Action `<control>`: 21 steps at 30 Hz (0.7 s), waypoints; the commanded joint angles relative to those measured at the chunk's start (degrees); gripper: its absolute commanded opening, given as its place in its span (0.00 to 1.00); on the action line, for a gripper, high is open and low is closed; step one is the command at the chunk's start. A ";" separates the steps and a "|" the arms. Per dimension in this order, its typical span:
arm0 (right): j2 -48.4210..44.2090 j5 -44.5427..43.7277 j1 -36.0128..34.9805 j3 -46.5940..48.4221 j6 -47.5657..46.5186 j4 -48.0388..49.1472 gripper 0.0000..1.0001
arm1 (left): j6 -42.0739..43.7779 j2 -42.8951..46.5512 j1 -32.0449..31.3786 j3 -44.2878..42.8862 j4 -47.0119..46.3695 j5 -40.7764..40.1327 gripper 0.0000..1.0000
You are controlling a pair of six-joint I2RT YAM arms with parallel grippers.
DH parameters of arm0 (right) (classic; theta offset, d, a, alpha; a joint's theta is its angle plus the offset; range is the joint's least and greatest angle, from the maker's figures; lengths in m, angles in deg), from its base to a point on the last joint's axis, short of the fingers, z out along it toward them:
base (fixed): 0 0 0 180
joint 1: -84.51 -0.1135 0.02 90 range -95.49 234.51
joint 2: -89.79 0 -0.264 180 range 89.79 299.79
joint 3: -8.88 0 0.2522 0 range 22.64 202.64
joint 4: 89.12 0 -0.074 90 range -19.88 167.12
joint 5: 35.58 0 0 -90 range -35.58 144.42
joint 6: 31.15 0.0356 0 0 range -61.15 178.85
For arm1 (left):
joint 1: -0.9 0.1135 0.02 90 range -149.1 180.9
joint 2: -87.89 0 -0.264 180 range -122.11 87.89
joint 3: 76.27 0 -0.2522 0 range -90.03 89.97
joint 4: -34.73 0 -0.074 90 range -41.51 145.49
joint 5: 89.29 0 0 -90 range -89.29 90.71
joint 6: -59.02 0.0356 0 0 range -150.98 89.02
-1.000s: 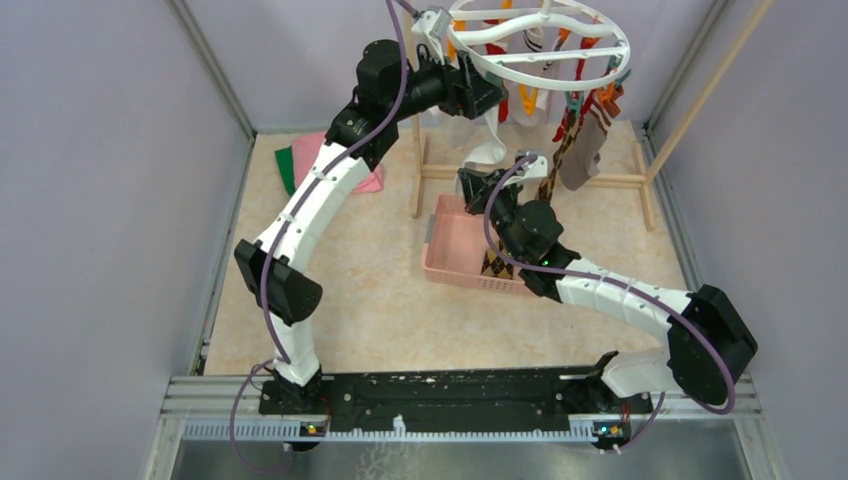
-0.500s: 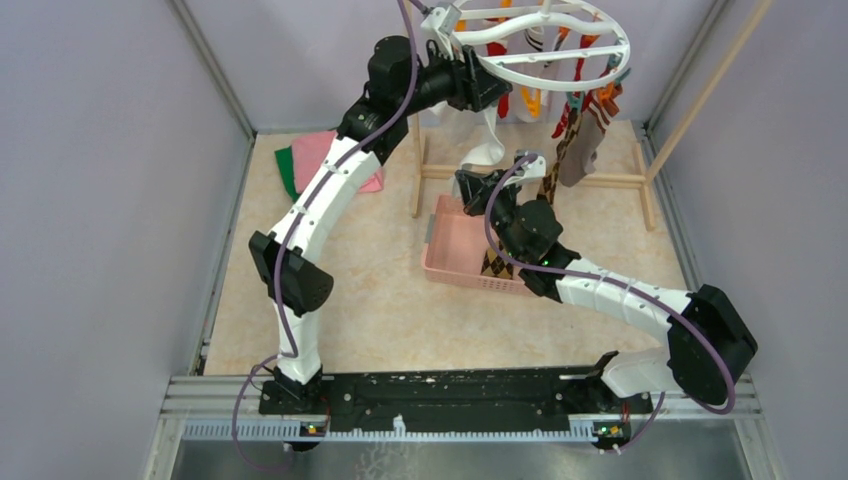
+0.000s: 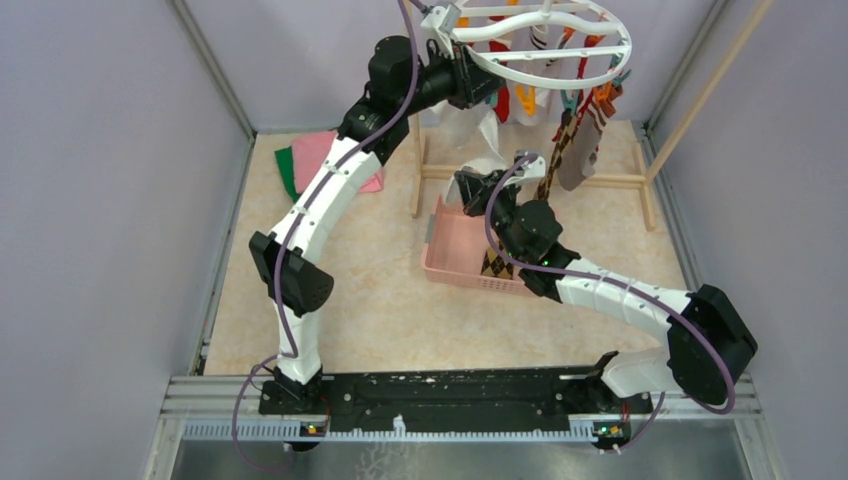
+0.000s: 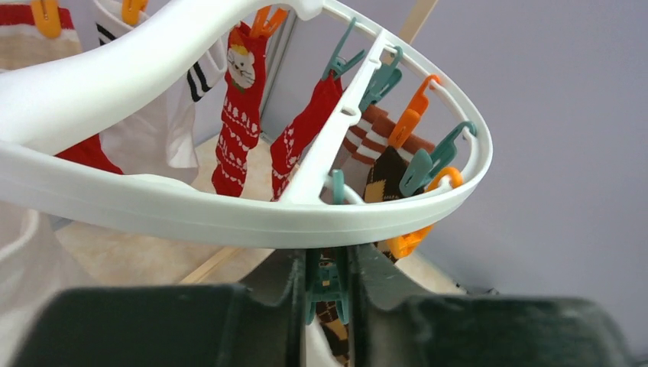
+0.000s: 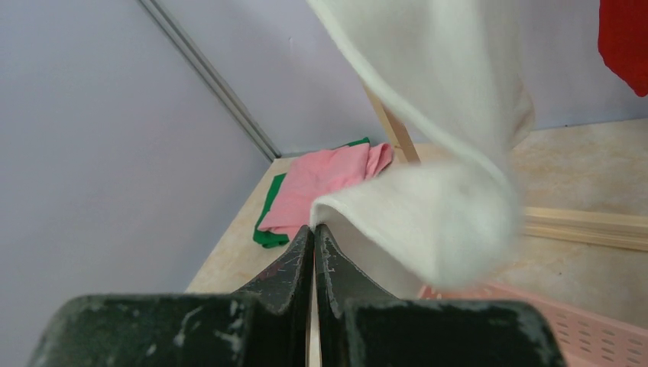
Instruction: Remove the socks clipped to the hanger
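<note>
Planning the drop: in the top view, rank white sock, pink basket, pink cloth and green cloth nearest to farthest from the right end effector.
1. white sock, pinched in the right end effector
2. pink basket, just beneath
3. pink cloth, far left
4. green cloth, leftmost

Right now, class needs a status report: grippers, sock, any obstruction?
Left gripper pinching teal clip under hanger. Right gripper shut on white sock, near pink basket. No obstruction seen.
</note>
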 commanded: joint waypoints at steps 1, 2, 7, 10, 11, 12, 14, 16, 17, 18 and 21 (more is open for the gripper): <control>-0.37 0.66 0.38 -0.96 0.62 0.76 0.00 | 0.20 0.71 -0.38 -1.93 -2.09 -1.86 0.06; -0.84 0.45 0.51 -1.15 0.63 0.12 0.00 | 0.30 0.64 -0.46 -2.09 -2.06 -1.89 0.00; -5.33 -0.07 0.86 -4.49 0.55 -4.94 0.00 | 0.93 0.96 -0.92 -1.83 -1.34 -1.72 0.00; -7.28 0.51 0.90 -6.39 0.13 -10.41 0.00 | 0.89 1.19 -1.36 -1.47 -0.90 -1.51 0.00; -7.93 0.66 0.96 -7.71 0.17 -11.96 0.00 | 0.78 1.27 -1.56 -1.38 -0.71 -1.36 0.01; -8.48 0.40 0.92 -8.73 0.30 -13.46 0.00 | 0.76 1.38 -1.81 -1.19 -0.56 -1.07 0.02; -9.76 -0.81 0.92 -10.53 0.91 -16.80 0.00 | 0.90 1.83 -2.32 -0.68 -0.37 -1.00 0.02; -10.61 -2.20 0.95 -11.06 1.11 -19.98 0.14 | 0.93 2.28 -2.77 -0.19 -0.33 -1.23 0.03; -10.75 -2.86 0.93 -10.81 1.15 -21.83 0.25 | 0.93 2.49 -2.97 -0.01 -0.32 -1.20 0.03; -10.73 -3.42 0.96 -10.27 1.24 -24.10 0.33 | 0.89 2.67 -3.11 0.11 -0.24 -1.34 0.04; -10.76 -4.01 1.11 -8.93 1.48 -30.07 0.53 | 0.93 3.10 -3.73 0.46 0.10 -1.48 0.06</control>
